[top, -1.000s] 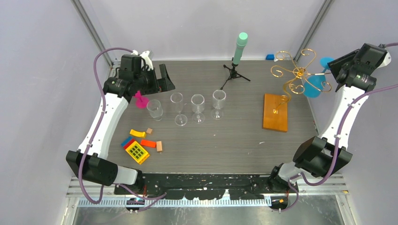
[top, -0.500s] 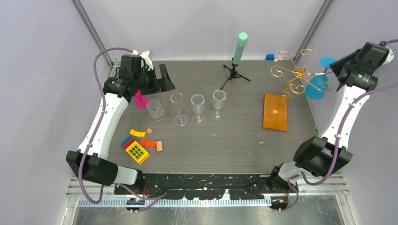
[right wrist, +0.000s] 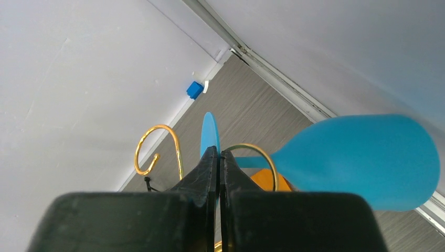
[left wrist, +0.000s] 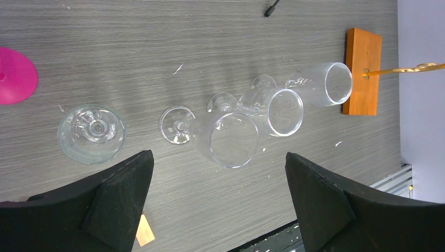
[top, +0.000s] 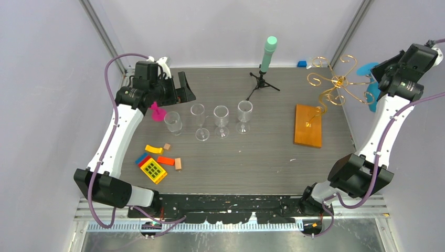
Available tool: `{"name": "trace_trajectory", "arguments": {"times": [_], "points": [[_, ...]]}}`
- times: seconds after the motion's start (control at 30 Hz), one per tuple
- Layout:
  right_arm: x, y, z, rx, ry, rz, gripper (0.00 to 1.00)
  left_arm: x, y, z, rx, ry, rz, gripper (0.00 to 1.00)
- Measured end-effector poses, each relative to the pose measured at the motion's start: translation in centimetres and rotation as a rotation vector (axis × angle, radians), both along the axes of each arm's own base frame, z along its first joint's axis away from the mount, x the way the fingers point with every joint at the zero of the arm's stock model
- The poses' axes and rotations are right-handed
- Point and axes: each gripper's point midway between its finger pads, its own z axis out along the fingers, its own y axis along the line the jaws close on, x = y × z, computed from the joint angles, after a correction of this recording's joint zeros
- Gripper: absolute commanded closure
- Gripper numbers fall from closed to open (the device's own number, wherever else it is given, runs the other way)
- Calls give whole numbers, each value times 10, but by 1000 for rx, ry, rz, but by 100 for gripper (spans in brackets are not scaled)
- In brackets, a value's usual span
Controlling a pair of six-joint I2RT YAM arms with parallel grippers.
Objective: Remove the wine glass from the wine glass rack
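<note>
The right hand (right wrist: 218, 153) was clenched on the foot of the blue wine glass (right wrist: 367, 157), up at the far right of the surface (top: 262, 157), hard by the wall. The stem seemed to sit inside one gold curl of the wine glass rack (top: 336, 84), with the foot between the fingers. To my eye the danger was a pull in the wrong direction: the foot would catch the wire and drag or topple the light rack on its wooden base (top: 308, 126). The narrow grip might also let the bowl swing. The left hand (top: 176, 89) hung released above the clear glasses (top: 221, 118), well apart.
</note>
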Motion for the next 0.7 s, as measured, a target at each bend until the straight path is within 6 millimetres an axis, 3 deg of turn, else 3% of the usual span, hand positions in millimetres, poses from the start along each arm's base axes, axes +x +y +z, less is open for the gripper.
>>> {"name": "trace_trajectory", "arguments": {"times": [0.37, 0.7], "points": [[-3, 1, -2, 34, -11, -31, 100, 0, 0, 0, 0, 0, 0, 0], [-20, -1, 8, 45, -64, -124, 100, 0, 1, 0, 3, 0, 3, 0]]}}
